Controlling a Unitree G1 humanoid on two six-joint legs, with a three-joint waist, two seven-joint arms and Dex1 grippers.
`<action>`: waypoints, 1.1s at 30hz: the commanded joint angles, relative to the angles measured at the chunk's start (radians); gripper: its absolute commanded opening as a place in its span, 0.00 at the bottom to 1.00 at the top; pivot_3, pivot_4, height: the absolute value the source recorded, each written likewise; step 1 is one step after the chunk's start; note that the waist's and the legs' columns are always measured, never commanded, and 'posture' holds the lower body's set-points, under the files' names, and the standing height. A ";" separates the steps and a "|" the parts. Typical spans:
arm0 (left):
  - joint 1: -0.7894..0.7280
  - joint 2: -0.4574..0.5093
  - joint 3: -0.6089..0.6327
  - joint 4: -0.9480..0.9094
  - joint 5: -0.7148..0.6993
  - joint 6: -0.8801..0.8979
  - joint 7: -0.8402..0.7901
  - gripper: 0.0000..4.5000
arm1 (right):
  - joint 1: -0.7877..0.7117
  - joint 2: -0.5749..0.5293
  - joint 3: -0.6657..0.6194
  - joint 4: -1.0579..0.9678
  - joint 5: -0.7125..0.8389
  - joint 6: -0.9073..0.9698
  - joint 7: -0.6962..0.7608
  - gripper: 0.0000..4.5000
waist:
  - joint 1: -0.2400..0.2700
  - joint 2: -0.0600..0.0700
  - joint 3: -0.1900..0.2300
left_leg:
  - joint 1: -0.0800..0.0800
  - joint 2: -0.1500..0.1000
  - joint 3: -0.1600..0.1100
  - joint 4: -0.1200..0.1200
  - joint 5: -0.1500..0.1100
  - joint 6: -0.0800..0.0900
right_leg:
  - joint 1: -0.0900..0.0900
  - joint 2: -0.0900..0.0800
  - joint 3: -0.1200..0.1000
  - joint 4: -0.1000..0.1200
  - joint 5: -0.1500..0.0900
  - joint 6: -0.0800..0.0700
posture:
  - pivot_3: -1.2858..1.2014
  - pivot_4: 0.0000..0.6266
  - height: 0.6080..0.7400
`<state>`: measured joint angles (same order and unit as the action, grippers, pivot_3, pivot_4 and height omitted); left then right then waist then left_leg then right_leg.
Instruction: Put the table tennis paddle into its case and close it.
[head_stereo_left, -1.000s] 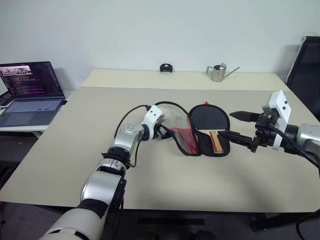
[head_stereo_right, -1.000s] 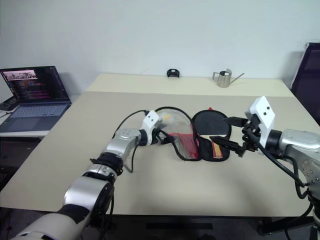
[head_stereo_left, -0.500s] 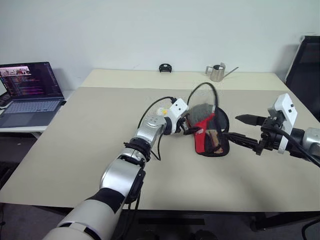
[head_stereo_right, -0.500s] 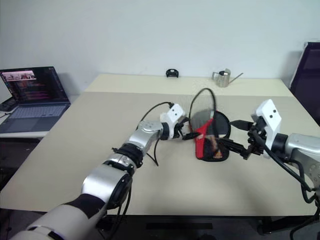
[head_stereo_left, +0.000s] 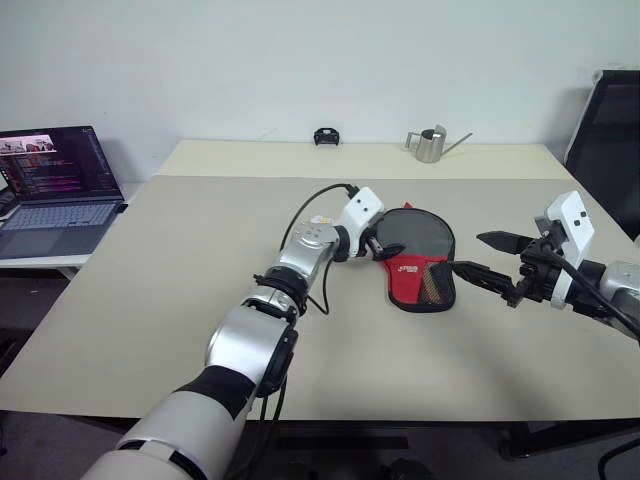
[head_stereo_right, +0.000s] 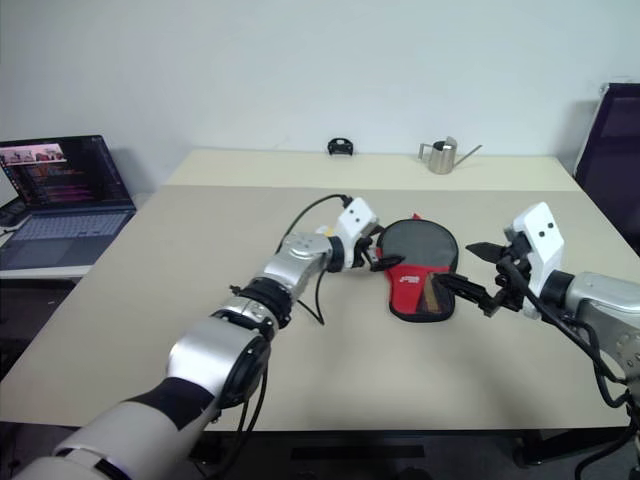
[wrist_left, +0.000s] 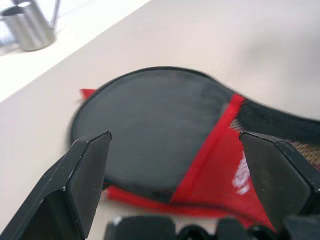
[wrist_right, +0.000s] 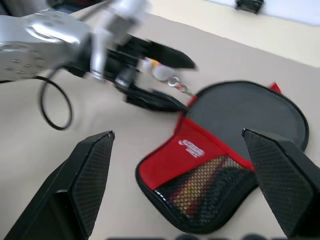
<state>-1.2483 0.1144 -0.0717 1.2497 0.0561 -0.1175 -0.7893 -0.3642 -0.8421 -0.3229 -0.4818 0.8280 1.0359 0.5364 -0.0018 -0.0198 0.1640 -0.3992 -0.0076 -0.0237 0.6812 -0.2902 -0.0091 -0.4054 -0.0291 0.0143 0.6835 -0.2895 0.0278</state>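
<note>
The case (head_stereo_left: 415, 262) looks like soft cloth: a matt black round panel next to the left end effector (head_stereo_left: 381, 243), a brighter red fabric panel beside it, and open-weave black mesh over the narrow end nearest the right end effector (head_stereo_left: 478, 255). Both end effectors have black fingers of hard plastic with a dull sheen, finely cross-hatched on the right one's pads (wrist_right: 92, 180). The bench (head_stereo_left: 180, 290) is smooth, matt beige. Beyond the case, the small watering can (head_stereo_left: 432, 146) is brushed metal.

Laptop (head_stereo_left: 55, 190) — small black object (head_stereo_left: 325, 137) — watering can.
</note>
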 joint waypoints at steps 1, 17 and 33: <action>0.019 0.061 0.052 -0.093 -0.066 -0.021 -0.111 1.00 | -0.026 0.036 0.070 0.069 -0.088 -0.055 -0.040 1.00 | -0.003 0.000 0.000 | 0.000 0.000 0.000 0.000 0.000 0.000 | 0.000 0.000 0.000 0.000 0.000 0.000 | 0.52 0.24 1.00; 0.420 0.321 0.085 -0.964 -0.360 0.474 -0.428 1.00 | -0.296 0.291 0.301 0.733 -0.493 -0.343 -0.122 1.00 | -0.025 0.001 0.000 | -0.001 0.001 0.000 0.000 0.002 -0.004 | -0.001 -0.001 0.001 0.001 0.000 0.000 | 0.52 0.24 1.00; 0.436 0.454 0.097 -1.109 -0.437 0.567 -0.424 1.00 | -0.397 0.340 0.397 1.001 -0.645 -0.419 0.036 1.00 | -0.032 0.001 -0.001 | 0.002 0.001 0.001 0.001 0.001 -0.001 | -0.001 -0.001 0.003 0.005 0.000 0.000 | 0.52 0.24 1.00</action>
<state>-0.7865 0.5547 0.0069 0.1660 -0.3561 0.4574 -1.2166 -0.7474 -0.5133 0.0588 0.4993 0.1991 0.6239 0.5484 -0.0335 -0.0187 0.1633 -0.3967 -0.0060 -0.0221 0.6817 -0.2895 -0.0104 -0.4065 -0.0296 0.0170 0.6885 -0.2894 0.0276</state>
